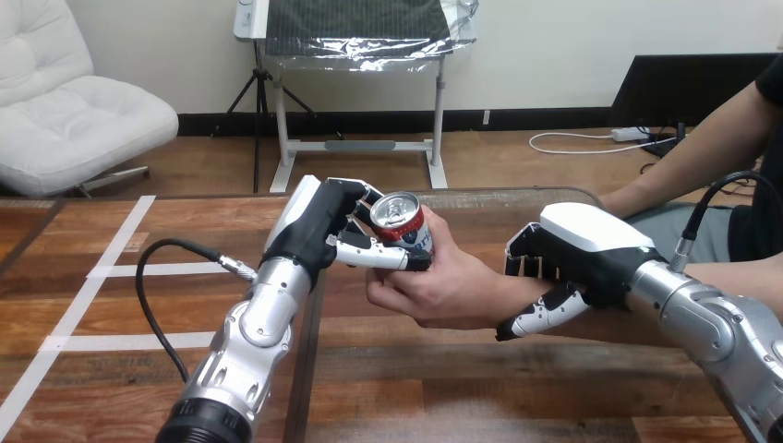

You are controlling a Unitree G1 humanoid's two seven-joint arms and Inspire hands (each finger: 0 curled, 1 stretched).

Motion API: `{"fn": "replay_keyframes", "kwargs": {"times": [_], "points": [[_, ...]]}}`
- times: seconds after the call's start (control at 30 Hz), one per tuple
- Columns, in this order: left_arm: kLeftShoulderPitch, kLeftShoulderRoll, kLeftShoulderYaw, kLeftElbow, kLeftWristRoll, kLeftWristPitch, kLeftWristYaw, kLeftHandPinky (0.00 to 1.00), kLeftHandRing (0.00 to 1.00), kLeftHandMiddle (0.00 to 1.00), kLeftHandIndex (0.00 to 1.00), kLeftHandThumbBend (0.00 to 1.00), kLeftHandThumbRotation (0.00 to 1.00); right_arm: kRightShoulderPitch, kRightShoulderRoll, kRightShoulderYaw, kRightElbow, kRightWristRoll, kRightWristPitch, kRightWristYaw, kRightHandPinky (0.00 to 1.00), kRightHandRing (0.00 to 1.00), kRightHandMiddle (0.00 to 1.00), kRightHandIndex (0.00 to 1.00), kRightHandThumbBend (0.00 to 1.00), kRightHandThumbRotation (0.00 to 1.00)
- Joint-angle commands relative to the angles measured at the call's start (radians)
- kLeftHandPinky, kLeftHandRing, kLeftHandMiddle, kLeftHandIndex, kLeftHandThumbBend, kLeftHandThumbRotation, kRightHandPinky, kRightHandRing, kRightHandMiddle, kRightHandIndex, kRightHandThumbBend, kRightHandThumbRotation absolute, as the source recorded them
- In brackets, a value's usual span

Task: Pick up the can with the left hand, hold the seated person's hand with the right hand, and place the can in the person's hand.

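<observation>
can (403, 221) is held clear above the table (185, 231) in your left hand (316, 229), fingers and thumb curled round its side. the person's hand (443, 286) also cups it from below. your right hand (582, 249) wraps the person's wrist (500, 297). judged light, thin-walled, slick and easily dented: hold mid-body with moderate pressure.

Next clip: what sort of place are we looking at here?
Probably a robot test setup, not a home: a wooden table marked with white tape lines, where the left hand holds a can at the person's hand while the right hand grips their wrist.
</observation>
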Motion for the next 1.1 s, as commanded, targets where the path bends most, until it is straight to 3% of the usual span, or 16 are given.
{"fn": "replay_keyframes", "kwargs": {"times": [0.0,0.33,0.57,0.67,0.87,0.9,1.07], "points": [[-0.066,-0.068,-0.059,0.016,0.011,-0.041,-0.027,0.25,0.30,0.37,0.42,0.69,0.00,0.001,0.044,-0.036,-0.056,0.045,0.005,-0.004,0.30,0.34,0.39,0.42,0.67,0.31],[-0.052,-0.066,-0.063,0.013,0.017,-0.050,-0.030,0.26,0.31,0.38,0.43,0.68,0.00,0.015,0.038,-0.045,-0.069,0.053,0.000,-0.001,0.29,0.33,0.38,0.42,0.66,0.28],[-0.042,-0.056,-0.065,-0.007,0.009,-0.020,-0.073,0.29,0.34,0.41,0.44,0.68,0.00,0.026,0.033,-0.055,-0.076,0.057,0.001,0.012,0.32,0.36,0.40,0.43,0.67,0.29],[-0.032,-0.045,-0.069,-0.037,0.008,0.007,-0.105,0.36,0.43,0.48,0.49,0.69,0.06,0.029,0.031,-0.059,-0.084,0.069,0.016,0.041,0.34,0.38,0.42,0.45,0.69,0.30],[0.000,-0.032,-0.061,-0.093,-0.005,0.020,-0.143,0.50,0.59,0.62,0.62,0.75,0.34,0.037,0.017,-0.059,-0.109,0.092,0.047,0.119,0.41,0.46,0.51,0.54,0.76,0.35],[0.005,-0.031,-0.060,-0.101,-0.006,0.019,-0.146,0.54,0.63,0.66,0.66,0.78,0.43,0.039,0.014,-0.058,-0.114,0.093,0.053,0.129,0.44,0.50,0.55,0.59,0.79,0.40],[0.036,-0.024,-0.052,-0.151,-0.012,0.025,-0.158,0.62,0.71,0.74,0.74,0.83,0.58,0.053,0.003,-0.065,-0.145,0.105,0.081,0.178,0.50,0.58,0.64,0.68,0.86,0.49]]}}
